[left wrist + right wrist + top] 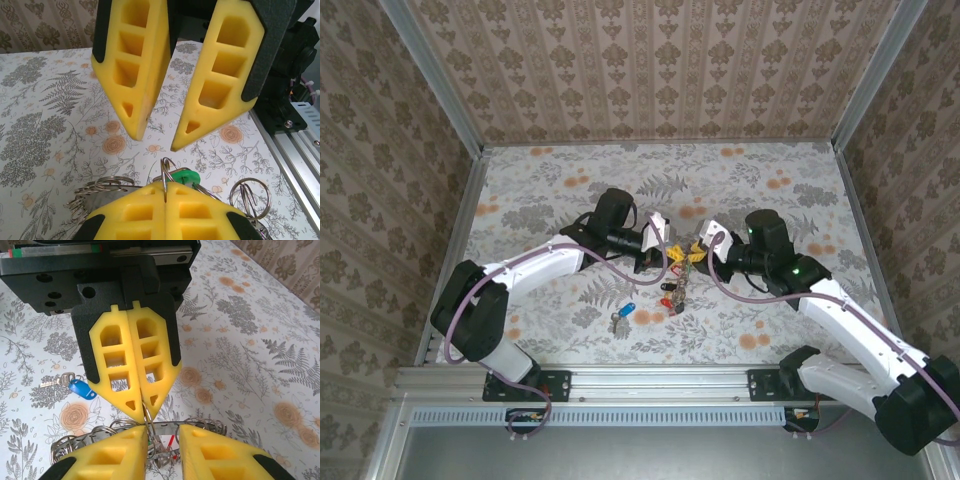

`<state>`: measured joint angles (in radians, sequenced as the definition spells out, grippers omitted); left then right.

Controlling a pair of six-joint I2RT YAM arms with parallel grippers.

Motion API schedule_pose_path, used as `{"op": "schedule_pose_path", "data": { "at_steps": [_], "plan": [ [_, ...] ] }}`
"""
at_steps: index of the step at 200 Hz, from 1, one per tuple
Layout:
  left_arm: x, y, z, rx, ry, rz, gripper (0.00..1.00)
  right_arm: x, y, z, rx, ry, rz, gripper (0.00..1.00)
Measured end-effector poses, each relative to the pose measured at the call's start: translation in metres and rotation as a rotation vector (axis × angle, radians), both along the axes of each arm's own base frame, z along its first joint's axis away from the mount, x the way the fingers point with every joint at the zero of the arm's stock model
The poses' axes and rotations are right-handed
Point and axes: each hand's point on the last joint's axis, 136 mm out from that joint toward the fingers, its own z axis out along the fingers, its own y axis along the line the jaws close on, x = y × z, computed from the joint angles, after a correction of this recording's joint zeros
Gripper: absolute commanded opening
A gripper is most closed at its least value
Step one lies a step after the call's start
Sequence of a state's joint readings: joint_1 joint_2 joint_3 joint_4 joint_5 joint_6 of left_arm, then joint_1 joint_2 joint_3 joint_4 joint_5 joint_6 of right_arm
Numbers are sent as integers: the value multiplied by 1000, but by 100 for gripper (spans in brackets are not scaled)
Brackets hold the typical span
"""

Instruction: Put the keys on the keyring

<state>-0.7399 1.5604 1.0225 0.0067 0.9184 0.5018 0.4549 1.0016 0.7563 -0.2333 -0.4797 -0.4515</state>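
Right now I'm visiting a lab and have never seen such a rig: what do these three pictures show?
These are two robot arms bolted at the near edge of a table, each ending in a two-finger gripper. The wide picture looks down from above and behind; the other two come from a camera on each wrist, its own yellow fingers at the bottom. The left gripper is shut, pinching a wire loop of the keyring, a bunch with coloured heads. The right gripper faces it, jaws apart. A blue-headed key lies loose on the table.

Blue-headed key (82, 388) lies flat, apart from keyring (678, 278).
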Motion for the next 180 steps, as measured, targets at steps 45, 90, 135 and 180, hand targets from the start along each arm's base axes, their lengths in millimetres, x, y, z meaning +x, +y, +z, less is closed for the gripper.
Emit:
{"op": "schedule_pose_path", "data": {
  "at_steps": [45, 90, 135, 180],
  "plan": [
    [0, 0, 0, -1, 1, -2, 0, 2, 1, -2, -7, -6, 5, 24],
    [0, 0, 0, -1, 1, -1, 0, 3, 3, -4, -9, -3, 15, 23],
    [0, 1, -1, 7, 7, 0, 0, 3, 4, -6, -8, 2, 24, 25],
    [-1, 1, -2, 9, 10, 0, 0, 2, 4, -5, -10, -6, 29, 29]
  ]
}}
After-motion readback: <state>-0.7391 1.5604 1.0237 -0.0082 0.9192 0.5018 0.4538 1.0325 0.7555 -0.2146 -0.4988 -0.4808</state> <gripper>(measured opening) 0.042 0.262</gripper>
